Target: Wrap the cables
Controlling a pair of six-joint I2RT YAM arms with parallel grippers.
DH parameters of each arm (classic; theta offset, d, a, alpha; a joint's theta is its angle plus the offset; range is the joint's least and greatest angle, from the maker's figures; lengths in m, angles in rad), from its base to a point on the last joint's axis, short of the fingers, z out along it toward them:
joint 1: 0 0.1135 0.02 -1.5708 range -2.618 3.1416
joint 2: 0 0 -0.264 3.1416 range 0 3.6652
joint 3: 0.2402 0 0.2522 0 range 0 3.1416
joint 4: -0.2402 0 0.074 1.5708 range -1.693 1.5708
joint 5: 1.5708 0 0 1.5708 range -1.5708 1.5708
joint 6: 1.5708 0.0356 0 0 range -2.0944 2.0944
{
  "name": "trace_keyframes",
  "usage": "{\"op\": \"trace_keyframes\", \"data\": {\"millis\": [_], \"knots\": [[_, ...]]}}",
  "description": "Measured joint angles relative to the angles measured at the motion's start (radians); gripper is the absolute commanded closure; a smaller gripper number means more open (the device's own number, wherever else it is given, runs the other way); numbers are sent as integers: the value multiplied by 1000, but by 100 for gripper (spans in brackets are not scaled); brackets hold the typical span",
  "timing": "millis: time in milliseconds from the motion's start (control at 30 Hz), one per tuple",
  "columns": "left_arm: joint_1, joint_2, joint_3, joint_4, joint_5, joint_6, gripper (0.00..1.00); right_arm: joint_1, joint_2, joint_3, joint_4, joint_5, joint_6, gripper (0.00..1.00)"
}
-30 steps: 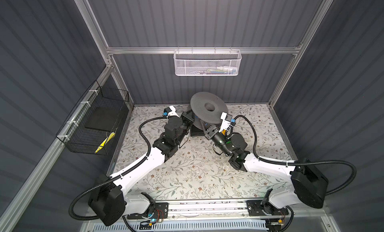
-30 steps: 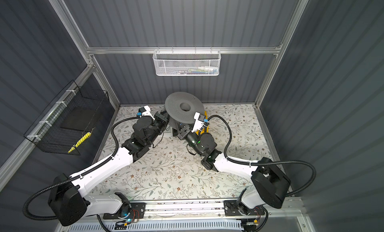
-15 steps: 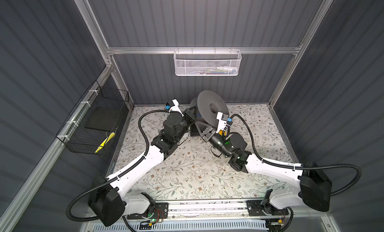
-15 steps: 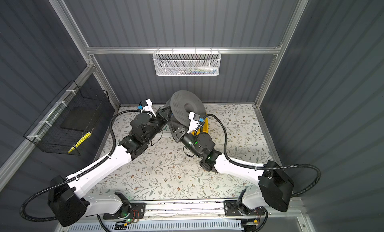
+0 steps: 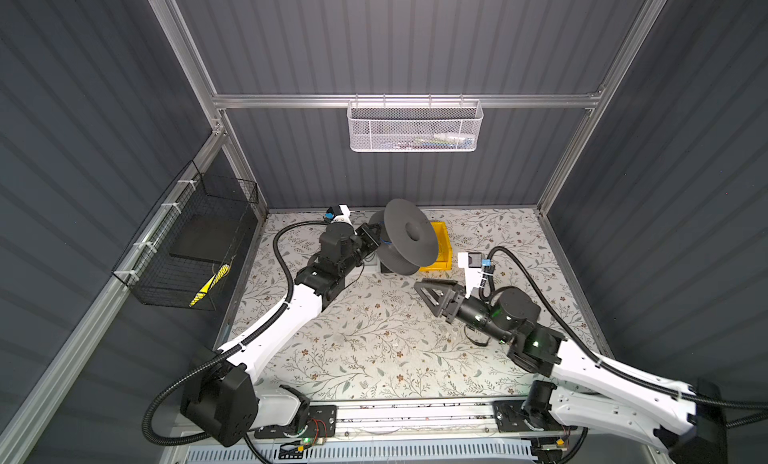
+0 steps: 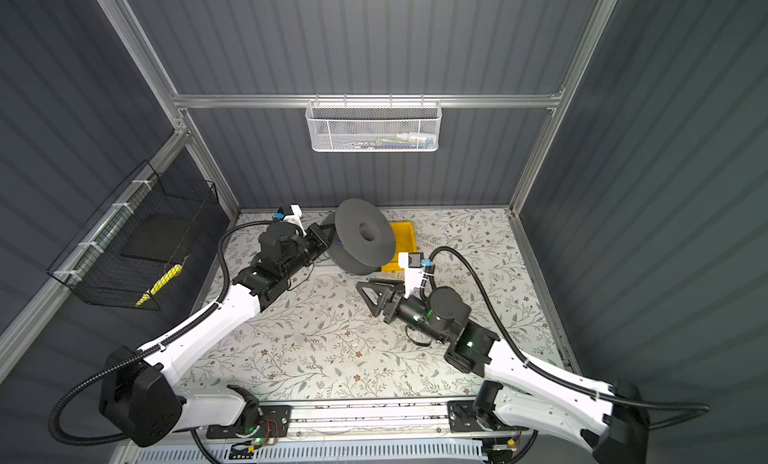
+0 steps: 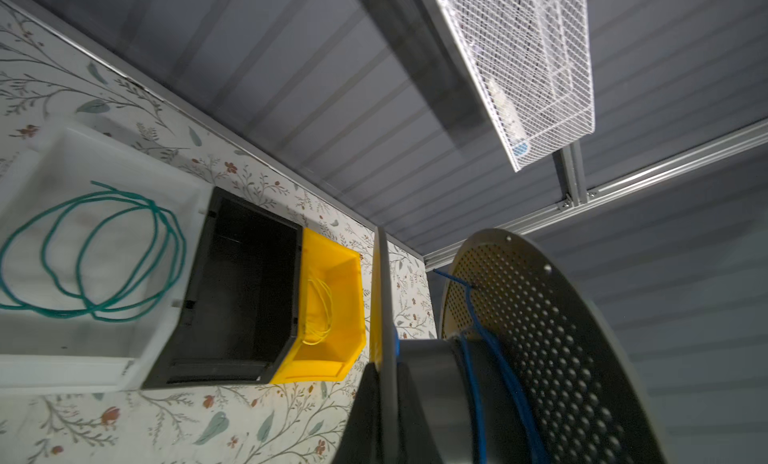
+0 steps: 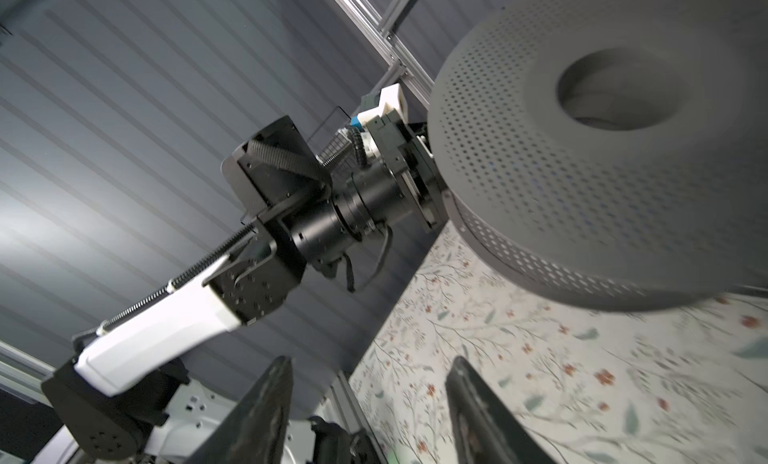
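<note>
Left end effector [image 5: 371, 236]: reaches in at the left rim of the grey spool [image 5: 409, 229]. Jaws are together, and they appear clamped on the thin near flange, which the left wrist view shows edge-on. The spool is held tipped in the air above the back of the tabletop [image 5: 374, 349], its open hub facing up and to the right. It hangs from the grip. The blue wire [image 7: 477, 399] is wound in a few turns around the hub between the two flanges. One end is threaded through a hole in the perforated far flange, and no loose length shows on the tabletop. A yellow bin [image 5: 440, 249] stands just behind the spool. Right end effector [image 5: 426, 292]: jaws apart, nothing between them, near the spool but clear of it, pointing toward it high over the tabletop. Judgement: winding of the blue wire looks far along, in a pause between grips, with the left side steadying the spool. The next move calls for the right side to draw away, open, while the left grip carries the spool toward the front of the table.
</note>
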Motion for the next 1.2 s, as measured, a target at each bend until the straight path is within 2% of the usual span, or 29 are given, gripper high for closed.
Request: {"op": "trace_keyframes", "data": {"millis": [100, 233, 367, 500, 667, 767, 867, 1033, 1167, 1200], "knots": [[20, 6, -48, 27, 87, -3, 100, 0, -136, -2, -190, 42, -39, 29], [25, 72, -126, 150, 280, -43, 100, -1, -261, 23, -427, 141, -98, 26], [25, 167, -245, 296, 424, -91, 100, -18, -243, 117, -618, 257, -182, 20], [24, 217, -319, 336, 508, -97, 100, -76, -216, 185, -692, 307, -259, 16], [24, 297, -379, 528, 576, -136, 100, -285, -116, 240, -697, 206, -297, 15], [24, 375, -420, 677, 605, -180, 100, -366, -31, 253, -668, 125, -299, 14], [24, 457, -465, 802, 618, -217, 100, -381, 39, 253, -637, 63, -301, 13], [24, 525, -521, 928, 635, -247, 100, -394, 63, 243, -582, 5, -299, 13], [24, 524, -531, 933, 634, -230, 100, -407, 64, 226, -550, -14, -296, 13], [24, 523, -531, 922, 634, -224, 96, -410, 66, 222, -547, -18, -296, 13]]}}
